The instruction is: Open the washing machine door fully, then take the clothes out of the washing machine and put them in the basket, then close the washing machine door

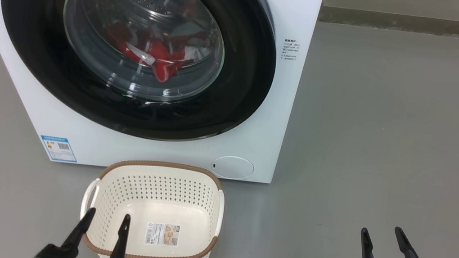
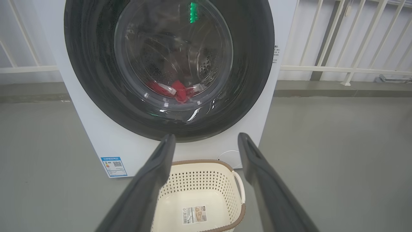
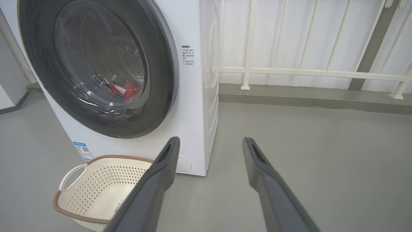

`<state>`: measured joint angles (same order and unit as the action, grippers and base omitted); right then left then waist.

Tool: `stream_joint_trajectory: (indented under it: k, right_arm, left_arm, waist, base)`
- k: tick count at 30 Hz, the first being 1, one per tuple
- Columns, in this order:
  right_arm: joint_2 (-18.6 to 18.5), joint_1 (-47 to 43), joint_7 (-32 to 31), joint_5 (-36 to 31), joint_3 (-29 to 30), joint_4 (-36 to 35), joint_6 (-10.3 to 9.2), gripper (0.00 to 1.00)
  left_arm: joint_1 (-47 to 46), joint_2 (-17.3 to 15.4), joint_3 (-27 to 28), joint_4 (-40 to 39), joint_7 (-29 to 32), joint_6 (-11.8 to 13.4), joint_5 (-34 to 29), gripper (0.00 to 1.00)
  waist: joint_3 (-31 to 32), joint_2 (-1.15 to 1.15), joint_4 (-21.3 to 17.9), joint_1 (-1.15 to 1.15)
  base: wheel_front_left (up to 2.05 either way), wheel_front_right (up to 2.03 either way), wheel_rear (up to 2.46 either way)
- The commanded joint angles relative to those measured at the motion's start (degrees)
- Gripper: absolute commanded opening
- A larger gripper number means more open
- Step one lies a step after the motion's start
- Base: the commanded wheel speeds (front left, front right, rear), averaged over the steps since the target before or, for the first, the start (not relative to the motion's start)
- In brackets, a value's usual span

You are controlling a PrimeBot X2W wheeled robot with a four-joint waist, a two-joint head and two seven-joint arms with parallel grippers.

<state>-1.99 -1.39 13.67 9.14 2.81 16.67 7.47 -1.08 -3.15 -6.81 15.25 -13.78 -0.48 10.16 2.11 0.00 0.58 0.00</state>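
Observation:
The white washing machine (image 1: 301, 44) (image 2: 96, 135) (image 3: 193, 106) stands on the floor with its black-rimmed round door (image 1: 26, 26) (image 2: 254, 64) (image 3: 161, 80) against its front. Red clothes (image 1: 163, 57) (image 2: 175, 90) (image 3: 127, 90) with white trim lie in the drum behind the glass. The cream basket (image 1: 202, 188) (image 2: 206, 174) (image 3: 96, 180) sits on the floor in front, with nothing in it but a paper label. My left gripper (image 1: 106, 216) (image 2: 206, 138) hovers open over the basket's near edge. To the right, over bare floor, my right gripper (image 1: 382, 231) (image 3: 210, 141) is open and holds nothing.
Grey floor (image 1: 393, 126) spreads to the right of the machine. A white railing (image 3: 305, 72) on a low kerb runs behind it. A small round flap (image 1: 233, 167) and a blue label (image 1: 58, 148) mark the machine's lower front.

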Motion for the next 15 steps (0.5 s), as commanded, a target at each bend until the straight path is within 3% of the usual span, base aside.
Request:
stream_joint_trajectory:
  k: [1, 15]
  right_arm:
    - [-0.86, 0.38, 1.03, -1.80, -1.16, -1.12, 0.02, 1.00]
    - [-0.89, 0.19, 1.33, -0.96, -1.23, -0.46, 0.02, 1.00]
  left_arm:
    - [-1.31, -0.39, 1.64, -1.01, -0.91, 0.44, -1.97, 1.00]
    - [-1.34, -0.04, 1.75, 1.57, -1.22, 1.21, -1.44, 1.00]
  waist:
    - [0.06, 0.00, -0.03, 0.00]
    - [0.44, 0.00, -0.07, 0.00]
  base:
    - [0.00, 0.00, 0.00]
    - [0.00, 0.00, 0.00]
